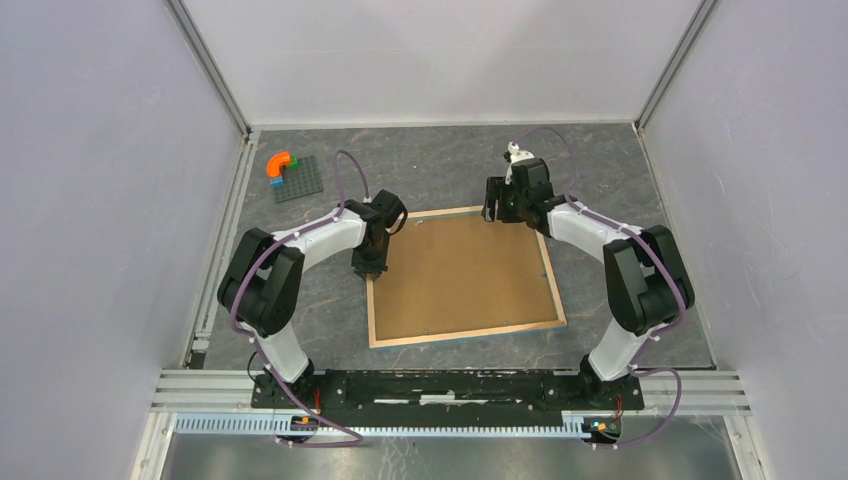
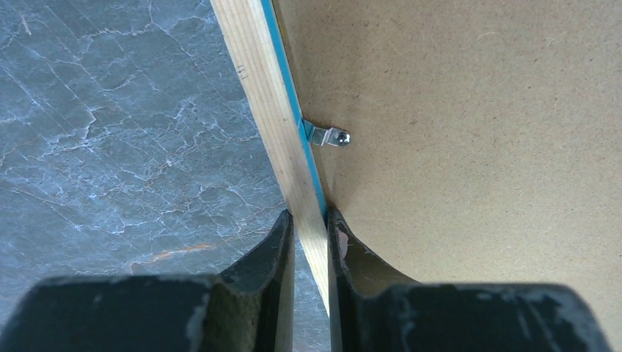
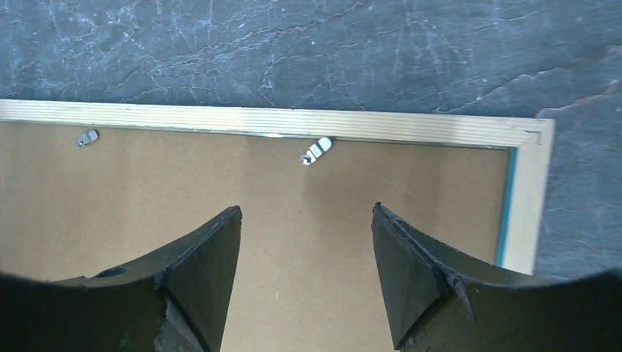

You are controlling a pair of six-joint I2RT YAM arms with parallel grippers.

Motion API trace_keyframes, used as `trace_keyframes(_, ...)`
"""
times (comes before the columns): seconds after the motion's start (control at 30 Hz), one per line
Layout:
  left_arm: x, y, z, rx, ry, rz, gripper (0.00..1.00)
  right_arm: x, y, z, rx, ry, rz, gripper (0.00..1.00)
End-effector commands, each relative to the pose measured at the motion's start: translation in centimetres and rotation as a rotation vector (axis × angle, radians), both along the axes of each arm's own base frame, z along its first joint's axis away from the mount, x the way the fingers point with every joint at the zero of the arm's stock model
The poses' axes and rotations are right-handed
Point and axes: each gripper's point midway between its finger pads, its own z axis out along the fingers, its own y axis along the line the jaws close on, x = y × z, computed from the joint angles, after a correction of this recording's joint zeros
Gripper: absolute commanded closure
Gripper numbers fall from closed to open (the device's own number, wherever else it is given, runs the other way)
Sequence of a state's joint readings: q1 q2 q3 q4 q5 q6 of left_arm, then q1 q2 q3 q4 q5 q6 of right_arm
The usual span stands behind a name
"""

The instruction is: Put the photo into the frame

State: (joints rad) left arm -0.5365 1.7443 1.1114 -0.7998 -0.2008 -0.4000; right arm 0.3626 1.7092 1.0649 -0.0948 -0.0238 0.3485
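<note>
Grey marbled tabletop [image 1: 430, 165], plain pale walls [image 1: 100, 150] on three sides, aluminium rail [image 1: 200, 388] along near edge

The frame [image 1: 467, 333] lies flat, wood side up.

- No lettering, label, brand or number is showing legibly in any of the three views.
- The frame [image 1: 470, 333] and the brown board [image 1: 460, 270] lying in it are presenting only plain, unmarked surfaces.
</note>
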Motion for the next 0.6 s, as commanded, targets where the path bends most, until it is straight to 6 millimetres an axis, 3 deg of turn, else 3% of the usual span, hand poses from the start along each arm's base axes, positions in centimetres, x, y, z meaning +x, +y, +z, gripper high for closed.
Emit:
trace_keyframes(0.0, 0.3, 0.3, 0.2, 0.032, -0.017, -0.089, 0.98, 1.5, 1.9, 0.3, 0.04, -0.05, 0.023, 0.28)
trace_keyframes(0.13, 0.5, 0.1, 0.4, 0.025, -0.024, -0.091, 0.98, 2.3, 0.7, -0.1, -0.088, -0.075, 0.057, 0.25)
trace_keyframes(0.33, 0.7, 0.0, 0.5, 0.022, -0.034, -0.093, 0.98, 1.0, -1.3, -0.2, -0.222, -0.077, 0.091, 0.17)
trace_keyframes(0.57, 1.3, -0.8, 0.5, 0.016, -0.066, -0.15, 0.98, 1.4, -1.6, 1.2, -0.244, -0.105, 0.101, 0.12)
